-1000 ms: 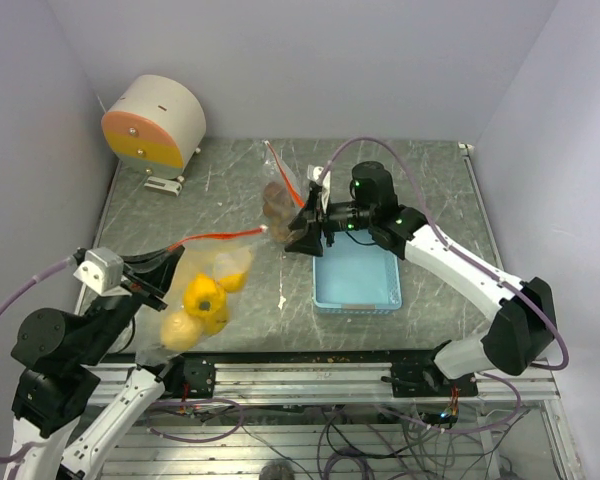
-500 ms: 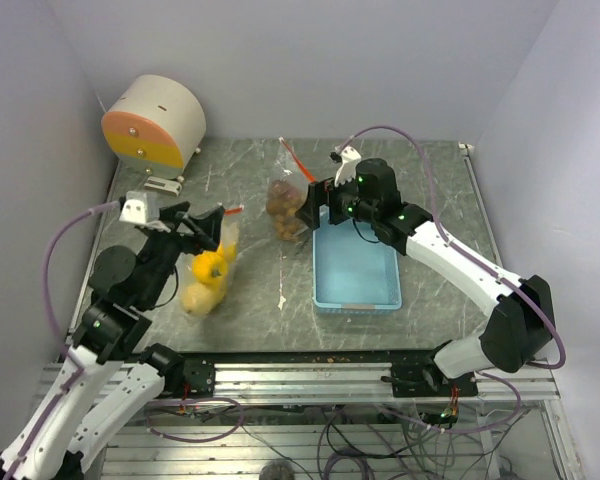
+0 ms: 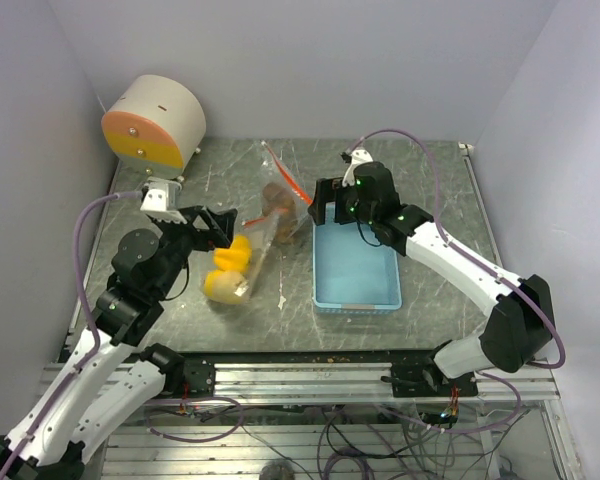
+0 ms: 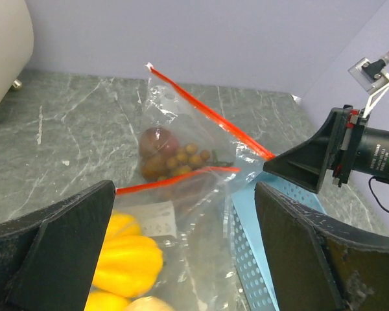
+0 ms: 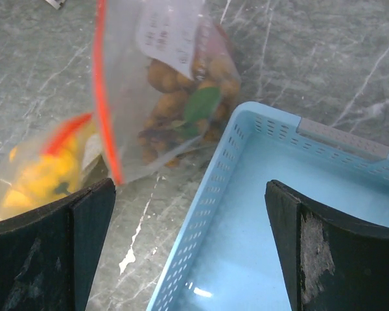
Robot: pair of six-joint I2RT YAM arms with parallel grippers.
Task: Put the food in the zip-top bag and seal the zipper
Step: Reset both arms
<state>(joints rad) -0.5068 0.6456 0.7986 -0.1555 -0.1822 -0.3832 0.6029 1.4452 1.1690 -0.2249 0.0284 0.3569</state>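
Left gripper (image 3: 215,226) gapes wide, empty, beside the near bag | two zip-top bags slump on the worktop (image 3: 180,180) between the arms, yellow fruits (image 3: 227,272) in the near one, apple (image 4: 157,139) and brown balls (image 4: 185,159) in the far one | likely heavy, floppy, slippery film; best pinched at the stiffer red zipper (image 4: 207,113) | right gripper (image 3: 330,208) wide open, empty, at the blue tray's (image 3: 355,270) far-left corner.

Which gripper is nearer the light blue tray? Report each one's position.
Right. The right gripper hangs over the tray's far left corner; the left gripper is off to its left, beyond the zip-top bags.
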